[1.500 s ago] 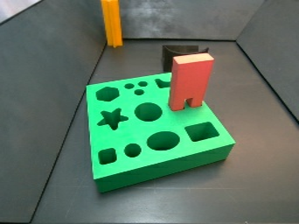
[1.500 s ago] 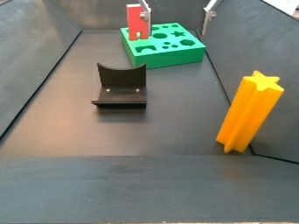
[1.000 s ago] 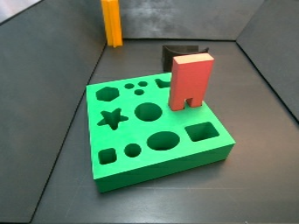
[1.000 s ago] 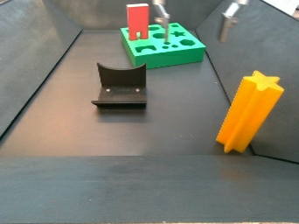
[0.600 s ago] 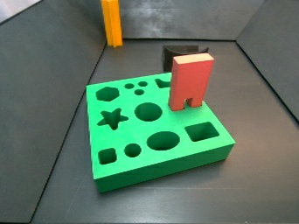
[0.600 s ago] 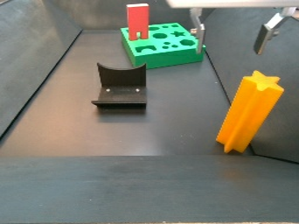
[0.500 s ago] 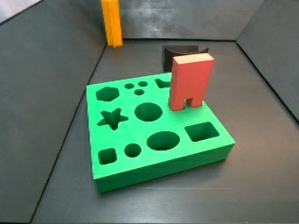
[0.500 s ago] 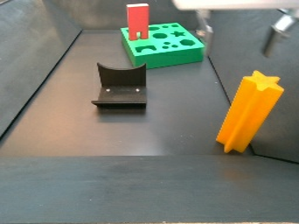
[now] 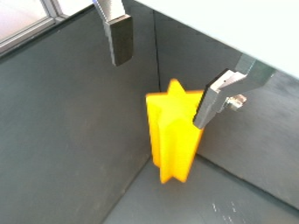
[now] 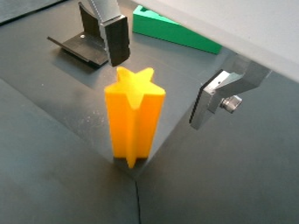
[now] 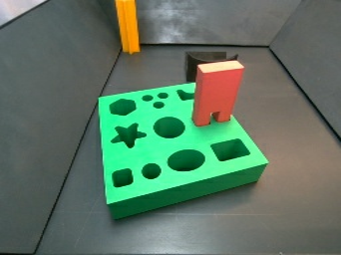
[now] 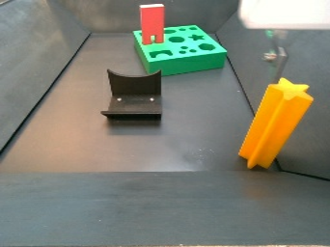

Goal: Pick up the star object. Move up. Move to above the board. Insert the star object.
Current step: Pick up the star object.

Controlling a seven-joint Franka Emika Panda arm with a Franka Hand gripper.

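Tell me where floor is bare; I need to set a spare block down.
Bare floor lies between the fixture and the star object, and in front of the board. It is crowded at the star object, where the open pincer hangs above it.

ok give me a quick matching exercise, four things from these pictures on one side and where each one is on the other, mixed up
Things:
1. star object
2. red block
3. board
4. gripper

Places:
A. standing on the board
B. lying flat on the floor, holes facing up
C. open above the star object, one finger on each side
D. upright on the floor against the wall

Pairs: 1-D, 2-A, 3-B, 4-C
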